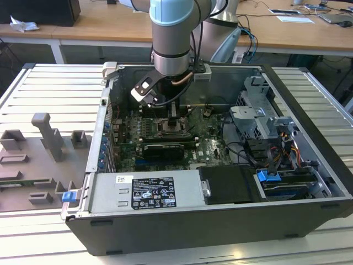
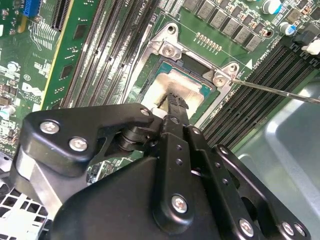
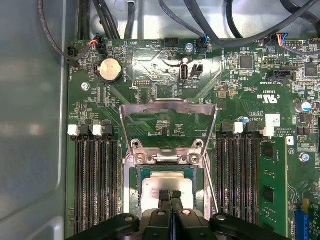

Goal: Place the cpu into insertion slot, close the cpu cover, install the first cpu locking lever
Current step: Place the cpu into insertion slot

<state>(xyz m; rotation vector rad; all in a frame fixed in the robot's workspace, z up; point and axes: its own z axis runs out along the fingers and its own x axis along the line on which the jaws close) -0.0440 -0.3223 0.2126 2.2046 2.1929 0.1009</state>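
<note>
Cpu (image 3: 155, 187) lay seated in insertion slot (image 3: 134, 200), mid-frame in exterior view | end effector (image 3: 170, 194) clenched empty, tips touching it | cpu cover (image 3: 170, 105) raised; placement seemed done, closing not yet.

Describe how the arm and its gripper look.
The arm is a silver-grey tube with a pale blue joint cap. The gripper is black: angular linkage plates fastened by silver screws, tapering to two narrow black fingers. A black block with a white patch sits at the wrist.
</note>
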